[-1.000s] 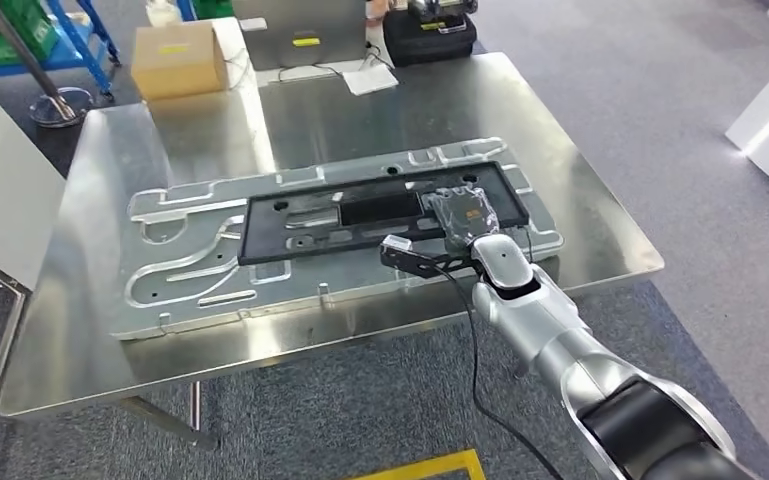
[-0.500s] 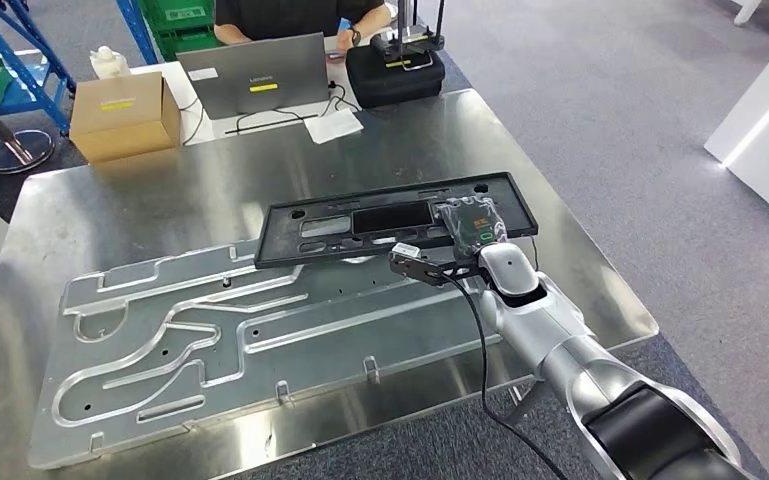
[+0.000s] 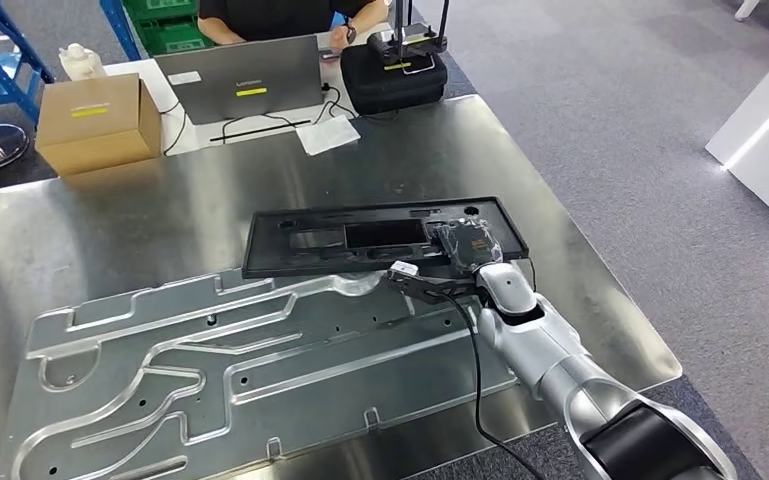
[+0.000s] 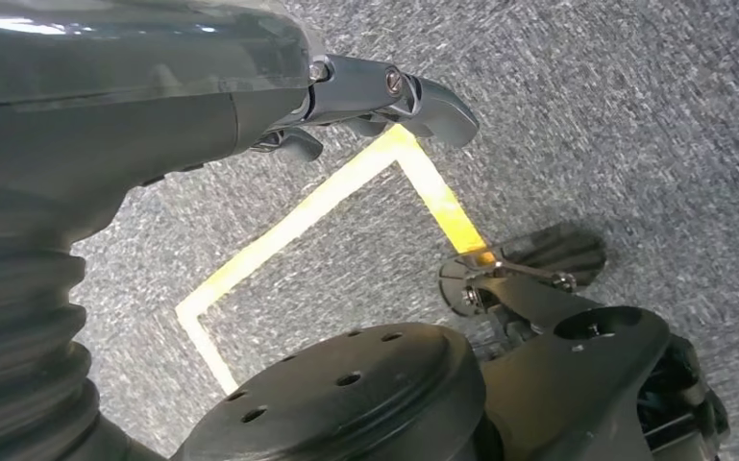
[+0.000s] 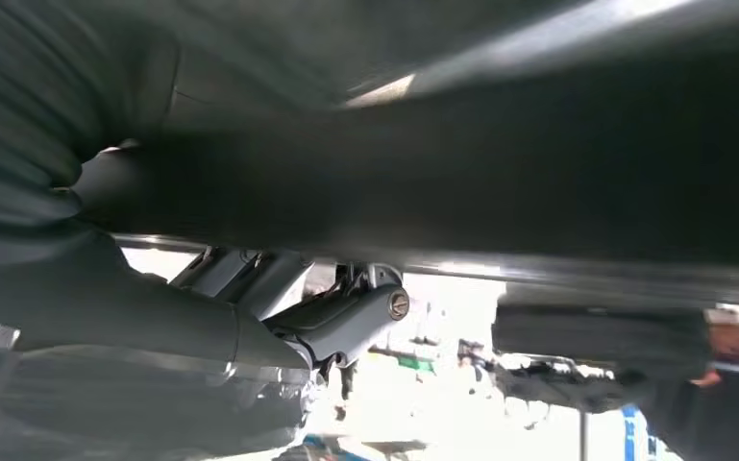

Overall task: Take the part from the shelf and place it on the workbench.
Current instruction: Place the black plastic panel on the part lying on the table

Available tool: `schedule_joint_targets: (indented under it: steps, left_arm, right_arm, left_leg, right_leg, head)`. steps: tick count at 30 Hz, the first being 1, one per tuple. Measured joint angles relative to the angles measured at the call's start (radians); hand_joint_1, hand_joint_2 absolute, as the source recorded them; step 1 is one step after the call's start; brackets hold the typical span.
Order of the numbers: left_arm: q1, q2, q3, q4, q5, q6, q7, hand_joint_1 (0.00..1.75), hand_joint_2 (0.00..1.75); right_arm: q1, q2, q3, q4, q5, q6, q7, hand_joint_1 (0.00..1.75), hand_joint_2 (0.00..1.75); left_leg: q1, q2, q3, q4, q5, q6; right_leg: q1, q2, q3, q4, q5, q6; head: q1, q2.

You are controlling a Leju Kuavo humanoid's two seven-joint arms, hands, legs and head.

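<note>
Part (image 3: pixel 380 238), black, gripped by right hand (image 3: pixel 468 243) over workbench (image 3: pixel 160 230); left hand (image 4: pixel 154 106) empty.

Bare desk (image 3: pixel 160 225) lay open beyond the black part (image 3: pixel 360 240), up to a cardboard box (image 3: pixel 90 122), laptop (image 3: pixel 245 75) and black case (image 3: pixel 395 75). Nearer than the part, a grooved metal plate (image 3: pixel 260 370) covered the surface.

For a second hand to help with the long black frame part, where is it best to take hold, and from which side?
Probably the free left short end of the black frame part, coming from the robot's left. The right hand holds the opposite end, so the long, flat part is carried from one end; its thin rim suits fingers closing over and under.
</note>
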Motion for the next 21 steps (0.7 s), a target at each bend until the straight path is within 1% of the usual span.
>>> schedule_joint_targets:
  steps: [1, 4, 10, 13, 16, 18, 21]
  left_arm:
    - [0.001, 0.000, 0.000, 0.000, 0.001, 0.000, -0.001, 0.00, 1.75]
    - [0.001, 0.000, 0.001, 0.000, 0.003, 0.000, -0.002, 0.00, 1.75]
    - [0.001, 0.000, 0.001, 0.000, 0.004, 0.001, -0.003, 0.00, 1.75]
    - [0.002, 0.000, 0.001, 0.000, 0.010, 0.001, -0.001, 0.00, 1.75]
    - [0.001, 0.000, 0.001, 0.000, 0.011, 0.001, 0.011, 0.00, 1.75]
    - [0.000, 0.000, 0.000, 0.000, 0.003, 0.000, 0.024, 0.00, 1.75]
    - [-0.008, 0.000, -0.006, 0.000, -0.016, -0.003, 0.037, 0.00, 1.75]
  right_arm:
    - [0.003, -0.001, 0.000, 0.001, 0.000, -0.003, -0.001, 1.75, 1.75]
    - [0.005, -0.001, -0.001, 0.000, 0.000, -0.007, -0.001, 1.75, 1.75]
    - [0.004, -0.001, -0.003, 0.000, 0.000, -0.007, -0.001, 1.75, 1.75]
    - [0.004, -0.001, -0.005, 0.000, -0.002, -0.009, -0.001, 1.75, 1.75]
    - [0.006, 0.002, -0.008, 0.000, -0.006, -0.032, -0.006, 1.75, 1.75]
    - [0.004, 0.019, -0.011, 0.003, -0.006, -0.044, -0.016, 1.75, 1.75]
    - [-0.016, 0.088, -0.007, 0.016, 0.001, -0.025, -0.015, 1.75, 1.75]
  left_leg:
    - [-0.001, 0.000, -0.002, 0.001, -0.002, 0.000]
    - [-0.002, 0.000, 0.003, -0.002, -0.005, 0.007]
    - [-0.002, 0.001, 0.014, -0.007, -0.009, -0.002]
    - [-0.001, 0.001, 0.016, -0.008, -0.011, -0.007]
    - [-0.001, 0.001, 0.016, -0.008, -0.013, -0.010]
    - [-0.001, 0.001, 0.015, -0.008, -0.013, -0.011]
    - [-0.002, 0.005, 0.015, -0.009, -0.014, -0.012]
  right_leg:
    - [0.002, 0.000, -0.001, -0.010, 0.003, -0.001]
    - [0.003, 0.003, 0.005, -0.019, 0.005, -0.005]
    - [0.004, 0.003, 0.014, -0.020, -0.002, -0.014]
    - [0.005, 0.003, 0.014, -0.020, -0.004, -0.016]
    - [0.005, 0.003, 0.016, -0.020, -0.006, -0.018]
    - [0.006, 0.004, 0.016, -0.020, -0.006, -0.018]
    - [0.006, 0.011, 0.015, -0.020, -0.006, -0.018]
  head:
    - [0.000, 0.000]
    - [0.000, 0.000]
    - [0.001, 0.000]
    - [0.001, 0.000]
    - [0.001, 0.000]
    - [0.001, 0.000]
    - [0.001, 0.000]
